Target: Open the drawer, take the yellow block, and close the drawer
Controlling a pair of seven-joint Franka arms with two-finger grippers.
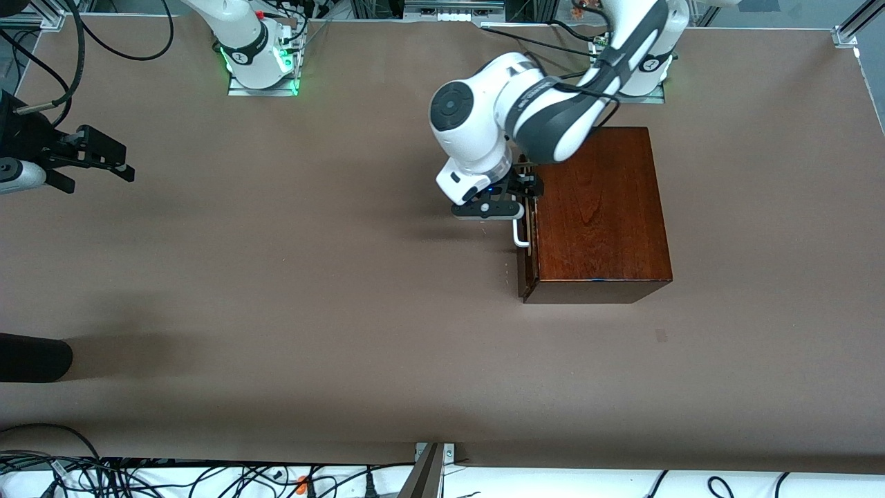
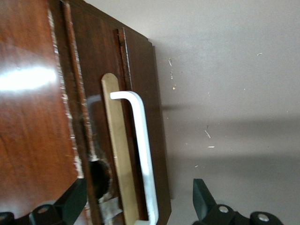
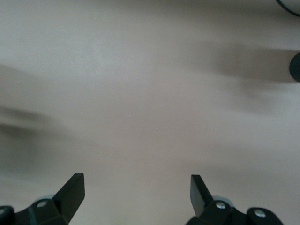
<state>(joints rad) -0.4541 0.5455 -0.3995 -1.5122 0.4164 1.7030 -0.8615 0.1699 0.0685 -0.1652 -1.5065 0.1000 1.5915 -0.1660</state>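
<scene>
Brown tabletop (image 1: 332,311) runs the full width, cables along its edges. On it, toward the left arm's end, sits a dark reddish wooden box (image 1: 601,207) w/ a glossy top.

Left arm reaches from its base down to the box's front face. Right arm waits at the right arm's end of the tabletop, well apart from the box.

Drawer (image 1: 527,256) is in the box's front, which faces the right arm's end. It looks shut or nearly so; front panel about flush w/ the box, a thin pale strip showing along its edge in the left wrist view. Drawer front (image 2: 140,117) carries a white U-shaped handle (image 1: 520,234), also seen at (image 2: 143,154) in the left wrist view, mounted on a pale wood strip.

Left hand (image 1: 522,185) is at the drawer front, over the handle's end farther from the front camera. Fingers spread wide, one on each side of the handle, not pinching it; one finger (image 2: 70,201) is over the box top edge, the other over bare tabletop.

Right hand (image 1: 97,160) hangs over bare tabletop, fingers (image 3: 70,192) wide apart, holding nothing.

Yellow block: not visible in any view.
</scene>
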